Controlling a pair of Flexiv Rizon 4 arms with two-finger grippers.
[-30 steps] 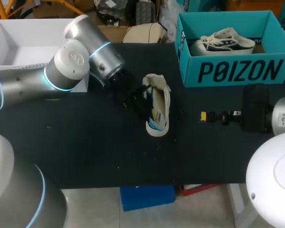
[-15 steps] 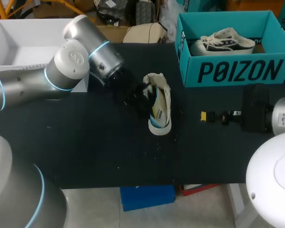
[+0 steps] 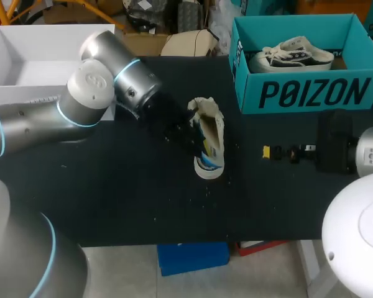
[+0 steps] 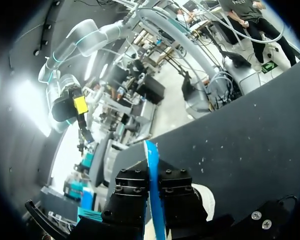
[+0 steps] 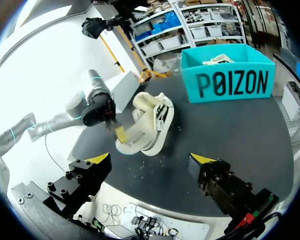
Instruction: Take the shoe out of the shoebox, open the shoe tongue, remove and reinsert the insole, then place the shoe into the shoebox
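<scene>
The left jaws pinch the blue insole (image 4: 153,195) at the shoe (image 3: 214,126), which lies on the tabletop (image 3: 112,198) near the shoebox (image 3: 304,93). The right jaws stand wide, well apart from it.

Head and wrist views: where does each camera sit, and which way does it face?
Head: above and behind, looking down on the table; left arm, right arm show.
Left wrist: on that arm, looking along the left pincer, shut on the insole.
Right wrist: on that arm, facing the shoe; the open right pincer shows.
Head and right wrist share shoe, shoebox.
</scene>
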